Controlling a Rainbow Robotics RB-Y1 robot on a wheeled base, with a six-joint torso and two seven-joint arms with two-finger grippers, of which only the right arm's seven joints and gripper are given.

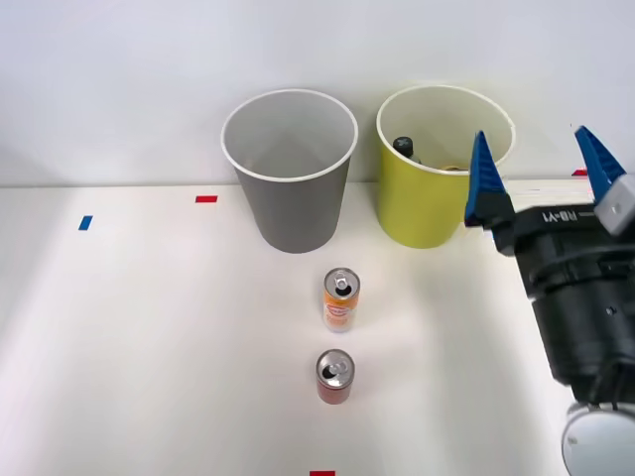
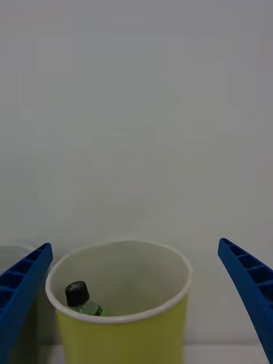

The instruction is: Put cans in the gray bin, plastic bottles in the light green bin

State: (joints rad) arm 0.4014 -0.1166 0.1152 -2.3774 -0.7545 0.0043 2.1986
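Note:
Two cans stand upright mid-table: an orange-and-white can (image 1: 341, 298) and, nearer me, a dark red can (image 1: 334, 376). Behind them is the gray bin (image 1: 290, 171), with the light green bin (image 1: 429, 169) (image 2: 122, 327) to its right. Inside the light green bin a black-capped plastic bottle (image 1: 403, 148) (image 2: 79, 297) leans against the wall. My right gripper (image 1: 541, 174) (image 2: 136, 318) hangs open and empty, raised just right of and in front of the light green bin, with its blue fingers (image 2: 23, 290) spread wide.
Small tape marks lie on the white table (image 1: 149, 347): blue (image 1: 85, 223) at far left, red (image 1: 206, 199) left of the gray bin, red (image 1: 322, 473) at the front edge. A pale wall rises right behind the bins.

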